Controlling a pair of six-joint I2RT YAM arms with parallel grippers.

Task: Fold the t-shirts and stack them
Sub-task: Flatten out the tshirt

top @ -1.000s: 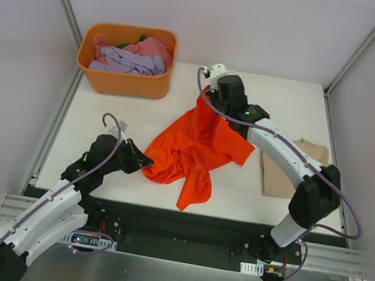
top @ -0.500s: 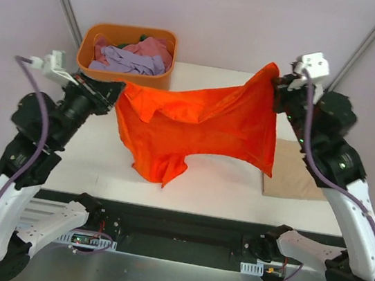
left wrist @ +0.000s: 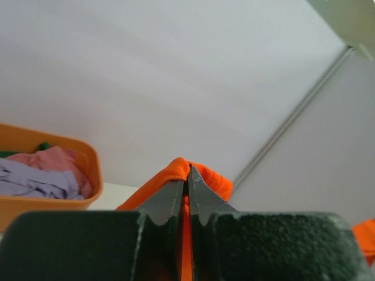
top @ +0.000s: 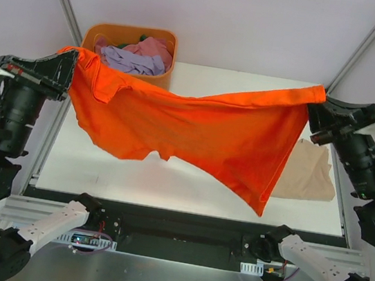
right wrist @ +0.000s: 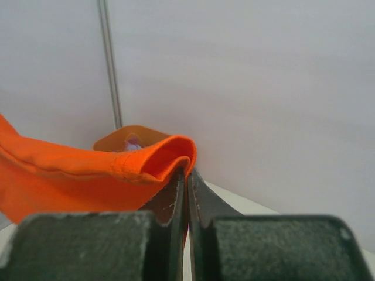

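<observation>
An orange t-shirt [top: 196, 131] hangs stretched in the air between my two grippers, high above the white table [top: 244, 85]. My left gripper [top: 69, 61] is shut on its left corner, seen as orange cloth [left wrist: 202, 178] pinched between the fingers. My right gripper [top: 317, 99] is shut on its right corner, shown as a rolled orange hem [right wrist: 146, 161] in the right wrist view. The shirt's lower edge sags to a point at the front right. A folded tan t-shirt [top: 309, 173] lies on the table's right side, partly hidden by the orange one.
An orange basket [top: 96, 32] with lilac, pink and green clothes stands at the table's back left; it also shows in the left wrist view [left wrist: 88, 175] and the right wrist view [right wrist: 126, 137]. Grey walls with metal frame posts enclose the table.
Both arms have risen and moved apart. The orange t-shirt went from a heap on the table to hanging stretched wide in the air between them.
</observation>
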